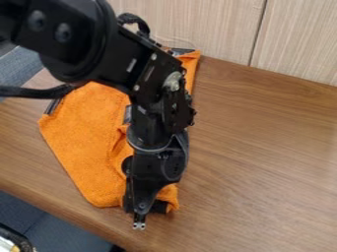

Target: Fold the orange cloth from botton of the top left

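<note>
On wooden table [263,147], orange cloth [85,138]; panelled wall [197,22] behind.

So the black arm [69,37] comes in from the upper left, nice and chunky up top, and slopes down to the right. Then it bends around mid-frame and the forearm and wrist [158,133] pretty much hang straight down, leaning a touch left. The gripper [139,223] is at the bottom end, tip pointing down.
</note>
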`<action>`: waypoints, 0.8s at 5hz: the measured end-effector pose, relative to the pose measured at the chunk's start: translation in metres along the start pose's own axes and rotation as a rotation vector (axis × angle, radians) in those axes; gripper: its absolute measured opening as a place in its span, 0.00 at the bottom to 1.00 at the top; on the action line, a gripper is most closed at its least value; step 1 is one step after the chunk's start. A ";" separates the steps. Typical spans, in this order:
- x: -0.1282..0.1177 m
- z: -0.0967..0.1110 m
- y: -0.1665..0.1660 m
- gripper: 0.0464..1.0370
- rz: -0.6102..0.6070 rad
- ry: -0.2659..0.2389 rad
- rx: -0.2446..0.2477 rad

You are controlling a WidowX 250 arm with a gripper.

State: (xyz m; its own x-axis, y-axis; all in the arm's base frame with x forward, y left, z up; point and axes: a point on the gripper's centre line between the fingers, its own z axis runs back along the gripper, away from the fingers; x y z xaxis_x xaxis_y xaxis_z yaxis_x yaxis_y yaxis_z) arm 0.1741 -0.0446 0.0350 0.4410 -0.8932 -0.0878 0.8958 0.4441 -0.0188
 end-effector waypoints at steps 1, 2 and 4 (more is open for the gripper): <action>-0.002 0.006 -0.002 0.07 0.011 -0.014 -0.008; -0.006 0.020 -0.001 0.03 0.034 -0.031 -0.026; 0.000 0.058 0.028 0.02 0.118 -0.116 -0.023</action>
State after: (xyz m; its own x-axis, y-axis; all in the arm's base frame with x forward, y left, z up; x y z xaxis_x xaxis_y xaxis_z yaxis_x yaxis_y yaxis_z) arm 0.2025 -0.0361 0.0923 0.5474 -0.8365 0.0252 0.8366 0.5464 -0.0378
